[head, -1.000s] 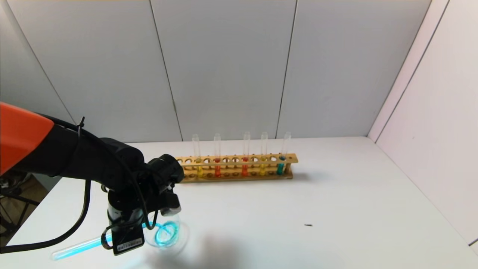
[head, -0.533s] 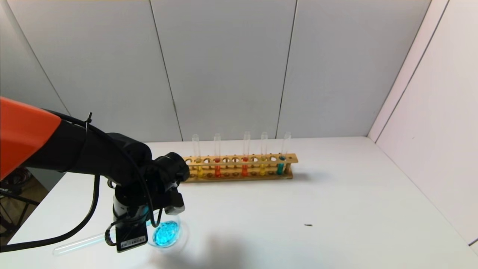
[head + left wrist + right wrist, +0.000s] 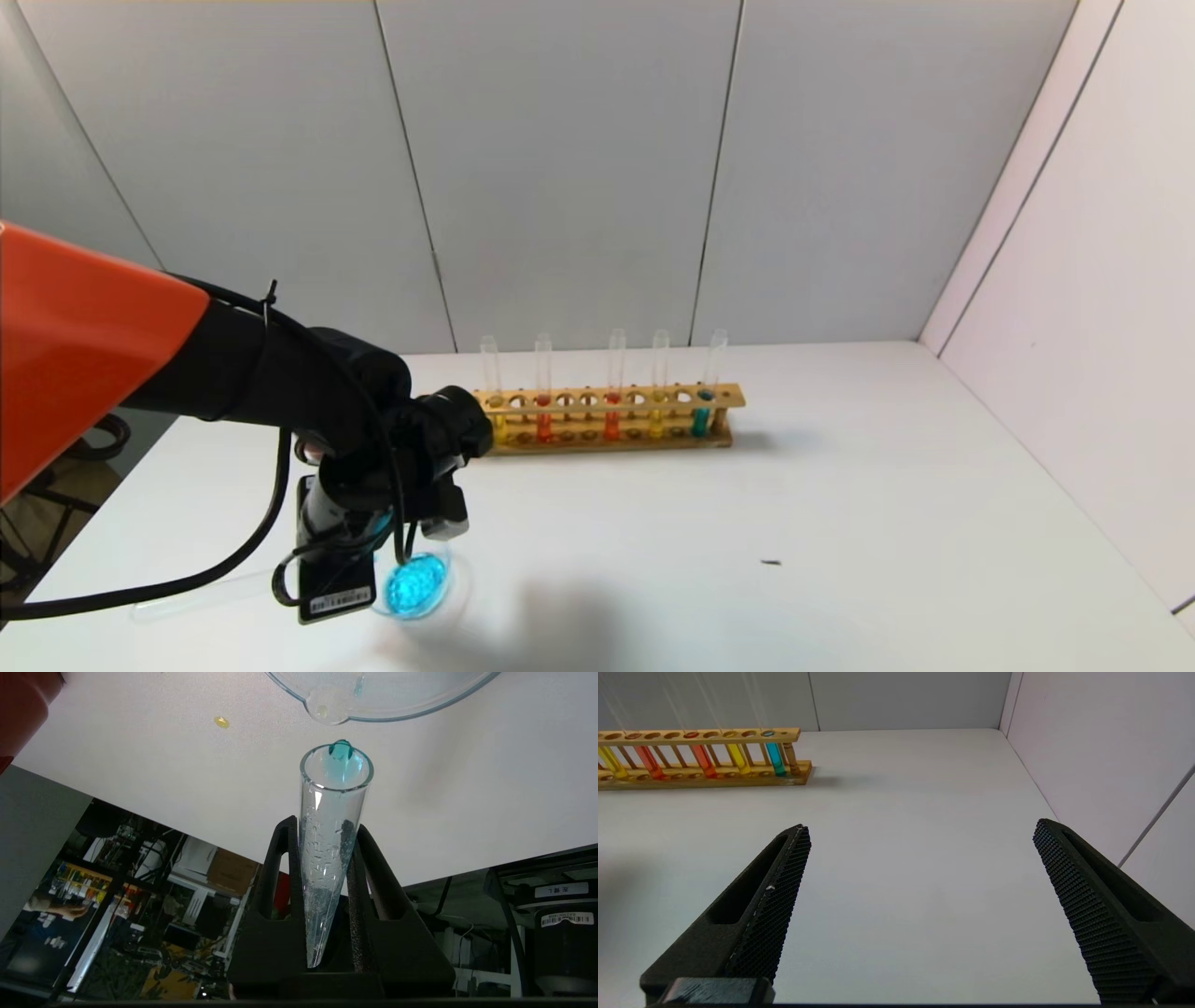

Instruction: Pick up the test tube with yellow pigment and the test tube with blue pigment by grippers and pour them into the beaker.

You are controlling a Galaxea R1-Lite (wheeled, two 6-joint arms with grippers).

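Observation:
My left gripper [image 3: 359, 560] is shut on the test tube with blue pigment [image 3: 210, 592], which lies tilted with its mouth over the beaker [image 3: 416, 585]. In the left wrist view the tube [image 3: 327, 849] sits between the black fingers [image 3: 280, 858]. It is nearly drained, with one blue drop at its mouth just short of the beaker's pouring lip [image 3: 327, 711]. Blue liquid pools in the beaker. The wooden rack [image 3: 607, 422] holds two yellow tubes [image 3: 656, 411], two orange-red ones and a second blue tube [image 3: 702, 411]. My right gripper [image 3: 920, 828] is open and empty over bare table.
The rack [image 3: 705, 756] stands at the back of the white table [image 3: 840, 523]. A red object [image 3: 23, 709] shows beside the beaker in the left wrist view. A yellow drop [image 3: 222, 722] and a dark speck [image 3: 770, 563] lie on the table. Walls close the back and right.
The left gripper has stayed nearly in place. The blue liquid has run out of the held tube and gathered in the beaker. The right gripper shows no change.

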